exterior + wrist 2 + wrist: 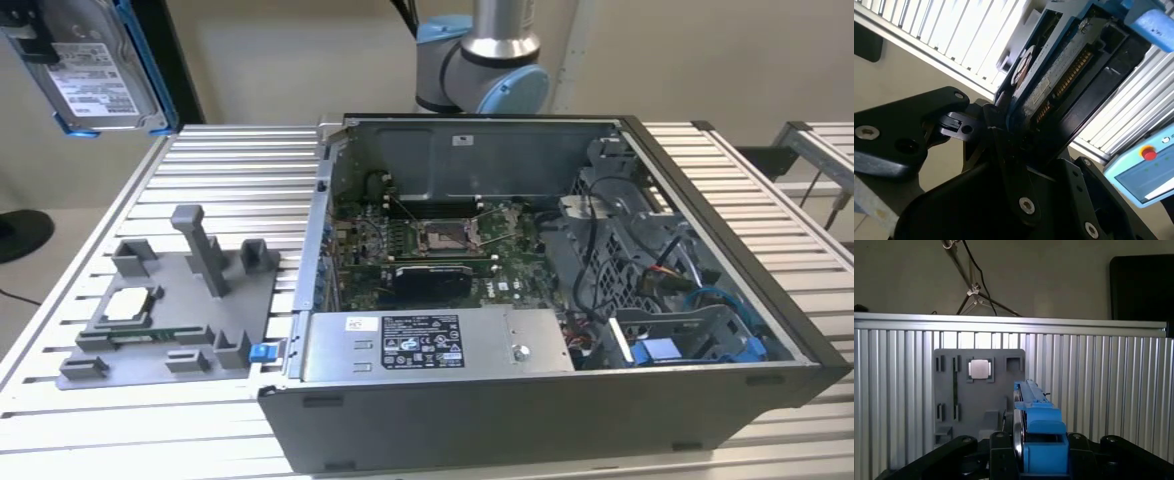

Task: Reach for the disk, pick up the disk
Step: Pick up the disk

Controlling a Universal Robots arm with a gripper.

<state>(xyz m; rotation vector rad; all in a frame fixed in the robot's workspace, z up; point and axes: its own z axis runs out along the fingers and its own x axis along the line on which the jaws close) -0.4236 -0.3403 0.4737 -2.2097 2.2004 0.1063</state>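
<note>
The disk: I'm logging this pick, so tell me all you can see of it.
The flat rectangular silver-grey disk has a white label and blue plastic rails along its edges. It hangs roughly upright in the air, clear of the ribbed metal table, at the exterior view's left, clamped in the black gripper; nothing else touches it.

Arm (481, 60) rises at the back, gripper (1004, 127) way up high, jaws clamped tight on the disk (96, 70).

No readable print on disk (96, 78) or power-supply label (420, 342)
</note>
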